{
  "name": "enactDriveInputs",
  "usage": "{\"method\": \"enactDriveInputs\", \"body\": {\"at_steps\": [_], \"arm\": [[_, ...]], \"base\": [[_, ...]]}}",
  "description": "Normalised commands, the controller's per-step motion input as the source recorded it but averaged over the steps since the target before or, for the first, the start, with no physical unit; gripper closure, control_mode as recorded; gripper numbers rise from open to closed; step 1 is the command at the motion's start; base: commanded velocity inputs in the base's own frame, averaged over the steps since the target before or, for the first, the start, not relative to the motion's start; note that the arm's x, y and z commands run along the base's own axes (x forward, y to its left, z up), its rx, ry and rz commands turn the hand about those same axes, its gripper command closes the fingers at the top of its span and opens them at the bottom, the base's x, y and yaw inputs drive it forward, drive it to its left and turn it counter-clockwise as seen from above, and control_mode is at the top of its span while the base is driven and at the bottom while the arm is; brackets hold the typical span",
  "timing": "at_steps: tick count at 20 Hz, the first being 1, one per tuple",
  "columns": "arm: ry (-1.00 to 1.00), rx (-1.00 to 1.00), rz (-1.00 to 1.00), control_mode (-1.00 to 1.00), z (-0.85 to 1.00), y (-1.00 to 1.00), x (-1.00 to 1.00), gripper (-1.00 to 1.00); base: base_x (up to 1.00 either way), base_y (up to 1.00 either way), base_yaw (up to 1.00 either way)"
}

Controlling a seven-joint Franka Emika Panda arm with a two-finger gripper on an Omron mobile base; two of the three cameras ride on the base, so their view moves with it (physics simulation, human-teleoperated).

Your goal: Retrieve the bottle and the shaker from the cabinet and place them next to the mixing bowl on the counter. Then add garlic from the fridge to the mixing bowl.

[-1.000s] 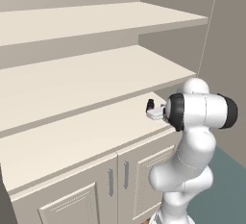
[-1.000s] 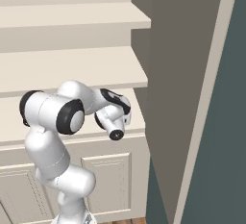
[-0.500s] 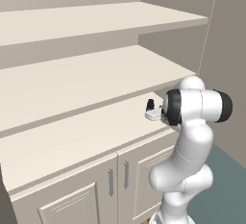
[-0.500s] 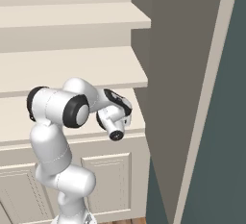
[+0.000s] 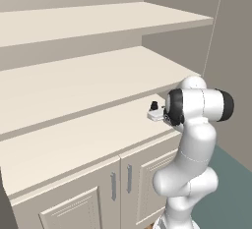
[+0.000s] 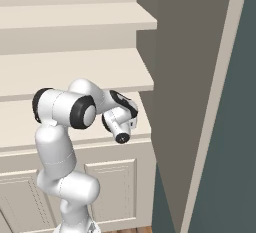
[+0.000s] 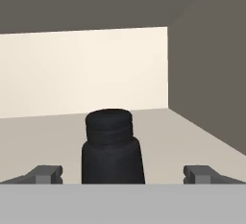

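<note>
The black shaker [image 7: 113,147], a small cylinder with a narrower top, stands upright on a cream shelf inside the cabinet [image 5: 98,71]. It is close in front of the hand. My gripper [image 7: 123,174] is open, with one fingertip [image 7: 45,174] on each side of the shaker and clear gaps between them and it. In the left base view the gripper [image 5: 155,111] reaches in over the lowest shelf, under the shelf board above. In the right base view the hand [image 6: 122,122] points into the same gap. The bottle, mixing bowl, garlic and fridge are out of view.
The cabinet's panelled double doors [image 5: 128,179] with grey handles are shut below the shelf. A grey side wall [image 7: 206,74] bounds the shelf on the right of the shaker. A tall dark panel [image 6: 190,102] stands right of the cabinet.
The arm's elbow has shifted slightly and the hand has edged a little further toward the shelf. The gripper has stayed open.
</note>
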Motion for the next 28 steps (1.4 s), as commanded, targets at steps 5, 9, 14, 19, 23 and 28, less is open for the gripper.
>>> {"method": "enactDriveInputs", "body": {"at_steps": [5, 9, 14, 19, 23, 28], "arm": [[0.00, 0.00, 0.00, -1.00, 0.00, 0.00, 0.16, -1.00], [0.00, 0.00, 0.00, -1.00, 0.00, 0.00, 0.21, -1.00], [0.00, 0.00, 0.00, -1.00, 0.00, 0.00, 0.03, -1.00], [0.00, 0.00, 0.00, -1.00, 0.00, 0.00, 0.00, 1.00], [0.00, 0.00, 0.00, -1.00, 0.00, 0.00, 0.00, 1.00], [0.00, 0.00, 0.00, -1.00, 0.00, 0.00, 0.00, 1.00]], "base": [[0.00, 0.00, 0.00], [0.00, 0.00, 0.00], [0.00, 0.00, 0.00], [0.00, 0.00, 0.00], [0.00, 0.00, 0.00], [0.00, 0.00, 0.00]]}}
